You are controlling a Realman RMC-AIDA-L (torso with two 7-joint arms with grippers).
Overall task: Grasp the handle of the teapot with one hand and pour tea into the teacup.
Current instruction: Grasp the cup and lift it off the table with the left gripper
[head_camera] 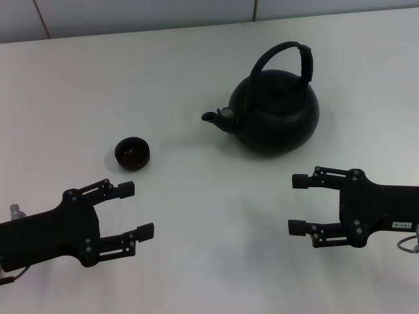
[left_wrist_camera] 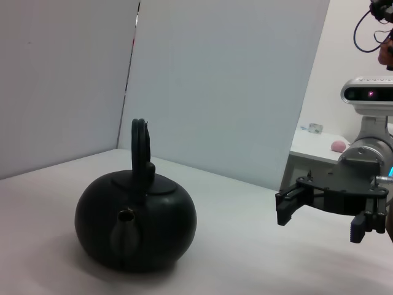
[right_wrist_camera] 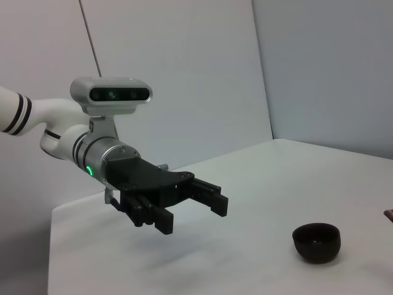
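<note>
Head view showed left pincer (head_camera: 136, 209) open by the near left corner of the tabletop (head_camera: 196, 261), right pincer (head_camera: 299, 204) open by the near right edge, teacup (head_camera: 132, 153) just beyond the left one, teapot (head_camera: 275, 112) with upright handle (head_camera: 288, 59) toward the far edge.

Matte black teapot (head_camera: 278, 118) and teacup (head_camera: 132, 153) sit on a smooth white table (head_camera: 209, 248).
</note>
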